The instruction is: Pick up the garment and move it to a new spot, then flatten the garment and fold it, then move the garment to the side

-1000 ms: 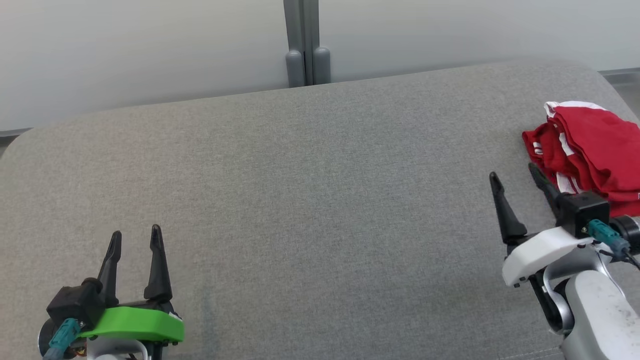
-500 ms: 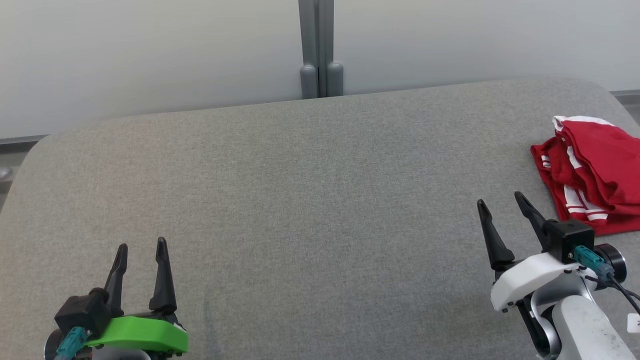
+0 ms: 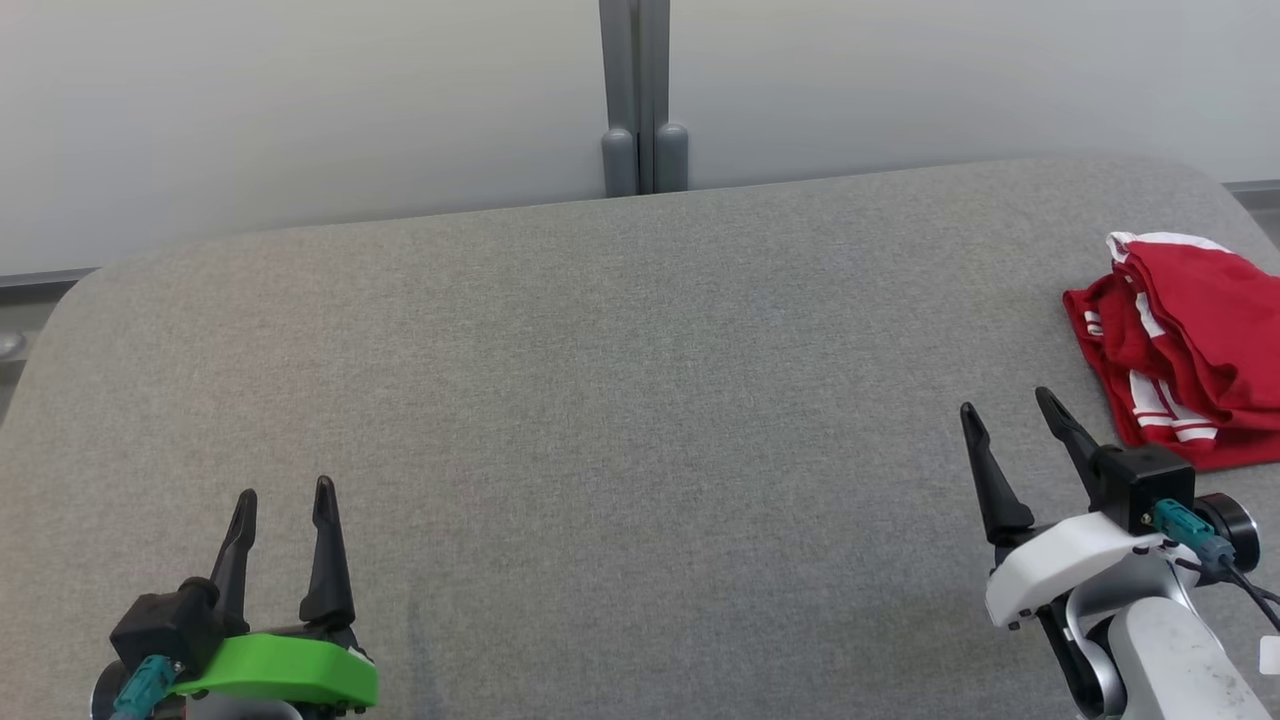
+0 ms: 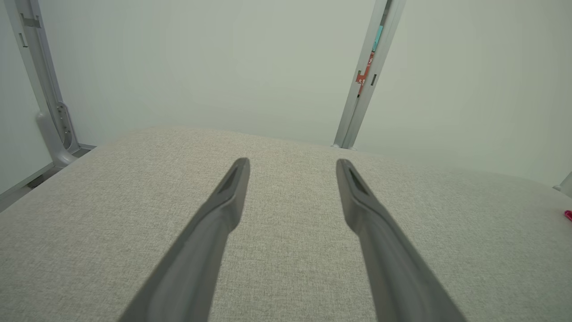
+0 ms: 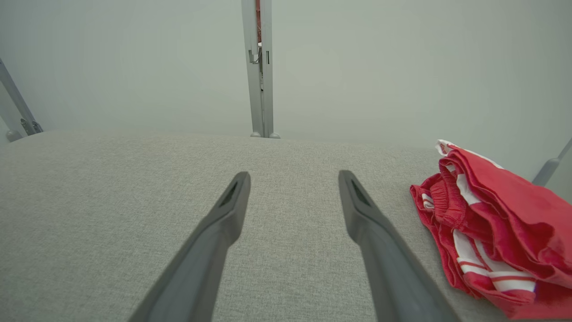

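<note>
2 pincers are hanging over the grey bench (image 3: 600, 400), both empty and with fingers spread apart: I am seeing the left pincer (image 3: 285, 489) at the lower left and the right pincer (image 3: 1005, 400) at the lower right. The red and white garment (image 3: 1190, 330) is lying folded near the bench's right edge, just beside the right pincer and not touching it.

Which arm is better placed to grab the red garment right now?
Right. The right pincer is open and close beside the red garment on the right side of the table; the left pincer, also open, sits at the far opposite side.
</note>
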